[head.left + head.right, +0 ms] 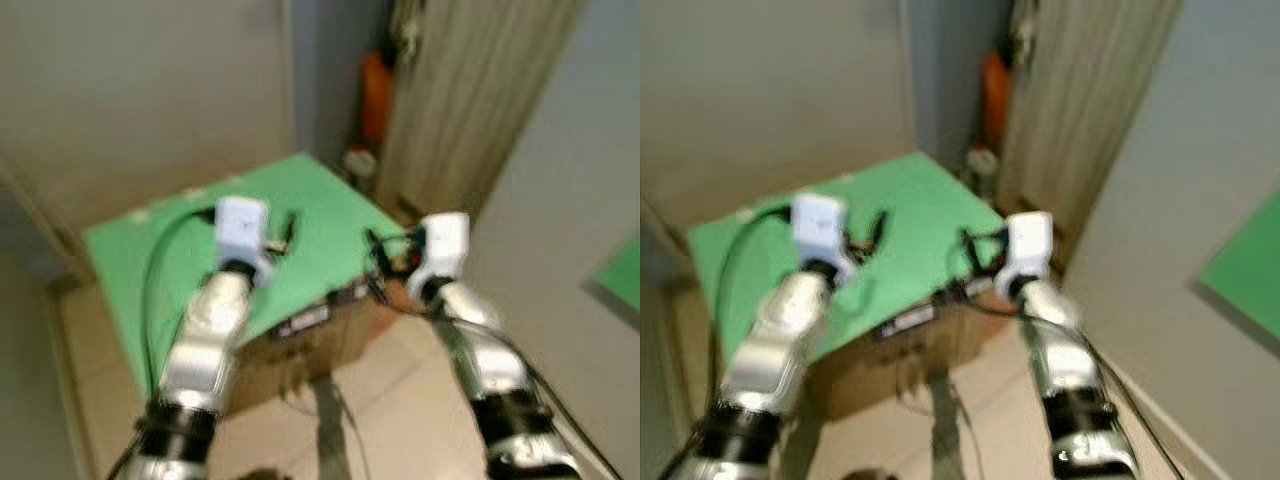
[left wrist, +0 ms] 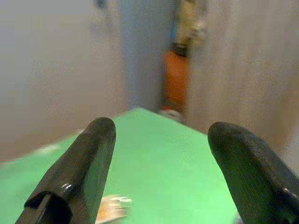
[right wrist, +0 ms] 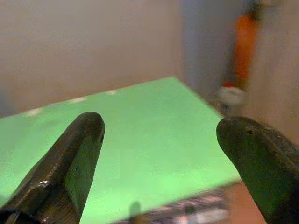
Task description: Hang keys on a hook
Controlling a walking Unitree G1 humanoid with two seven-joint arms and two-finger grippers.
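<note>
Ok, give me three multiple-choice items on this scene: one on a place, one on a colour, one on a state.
1. Where does the orange object stand?
A. in the corner beyond the table
B. on the table
C. in a gripper

2. What colour is the table top?
A. red
B. green
C. white

3. How are the left gripper and right gripper?
A. both open
B. both shut
C. one shut on keys

Answers: 1 A, it stands past the table's far edge; 2 B, plainly green; 3 A, wide gaps between fingers, nothing held.

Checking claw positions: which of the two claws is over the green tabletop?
The left claw: it hangs above the green tabletop, while the right claw sits off its near right edge.
</note>
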